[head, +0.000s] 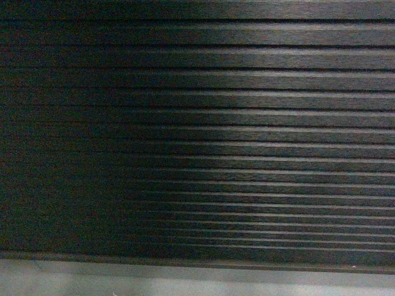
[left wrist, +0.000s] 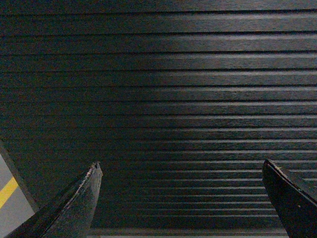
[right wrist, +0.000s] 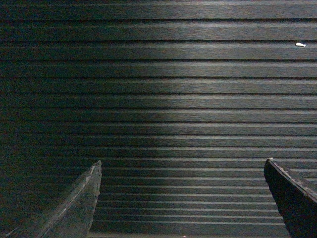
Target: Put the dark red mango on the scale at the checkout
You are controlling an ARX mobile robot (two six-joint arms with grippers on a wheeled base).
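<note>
The checkout (head: 203, 135) fills the head view as a dark wood-grain front panel with horizontal ribs, close in front of me. The same ribbed panel of the checkout (left wrist: 168, 89) fills the left wrist view and the checkout (right wrist: 163, 89) fills the right wrist view. My left gripper (left wrist: 181, 163) is open, its two dark fingers wide apart with nothing between them. My right gripper (right wrist: 182, 162) is open and empty too. Neither gripper shows in the head view. The dark red mango and the scale are out of view.
A grey base strip (head: 185, 280) runs under the panel along the bottom of the head view. Grey floor with a yellow line (left wrist: 7, 192) shows at the lower left of the left wrist view. A small white speck (right wrist: 300, 44) sits on the panel.
</note>
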